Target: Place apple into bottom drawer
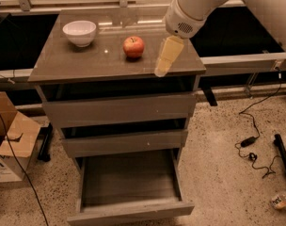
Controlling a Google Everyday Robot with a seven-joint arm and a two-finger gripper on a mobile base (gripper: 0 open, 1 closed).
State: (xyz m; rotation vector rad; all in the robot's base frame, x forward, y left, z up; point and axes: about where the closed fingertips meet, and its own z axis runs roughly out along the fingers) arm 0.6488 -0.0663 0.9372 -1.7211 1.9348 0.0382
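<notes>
The red apple sits on the cabinet top, right of centre. My gripper hangs from the white arm over the top's right front part, about a hand's width to the right of the apple and slightly nearer the front edge, holding nothing. The bottom drawer is pulled out and its tray is bare. The two upper drawers are nearly shut.
A white bowl stands at the back left of the top. A cardboard box lies on the floor to the left. Black cables and a bottle lie on the floor at right.
</notes>
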